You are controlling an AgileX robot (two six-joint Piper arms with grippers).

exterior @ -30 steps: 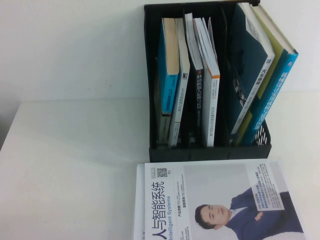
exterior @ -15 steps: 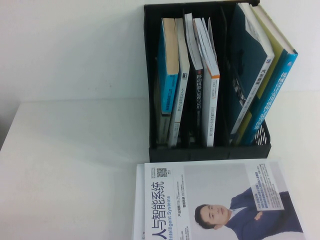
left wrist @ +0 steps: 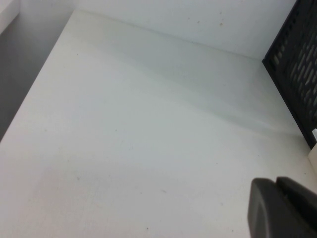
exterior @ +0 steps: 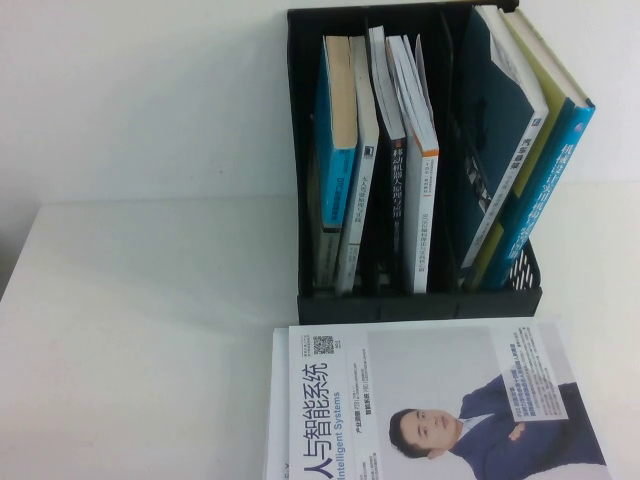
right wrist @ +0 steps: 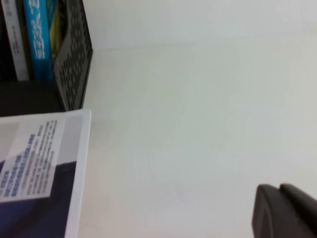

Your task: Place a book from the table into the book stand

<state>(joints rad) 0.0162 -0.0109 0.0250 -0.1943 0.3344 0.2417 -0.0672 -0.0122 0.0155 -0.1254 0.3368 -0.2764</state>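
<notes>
The black book stand sits at the back of the white table. In its right slot the book leans to the right, its dark teal cover facing out. Neither gripper appears in the high view. In the left wrist view my left gripper hovers over bare tabletop left of the stand's mesh side, fingers pressed together and holding nothing. The right wrist view shows my right gripper over bare table to the right of the stand, fingers also together and empty.
A white book with a man in a dark suit lies flat in front of the stand. An olive-yellow book with a blue spine leans beside the teal one. Several more books stand in the left and middle slots.
</notes>
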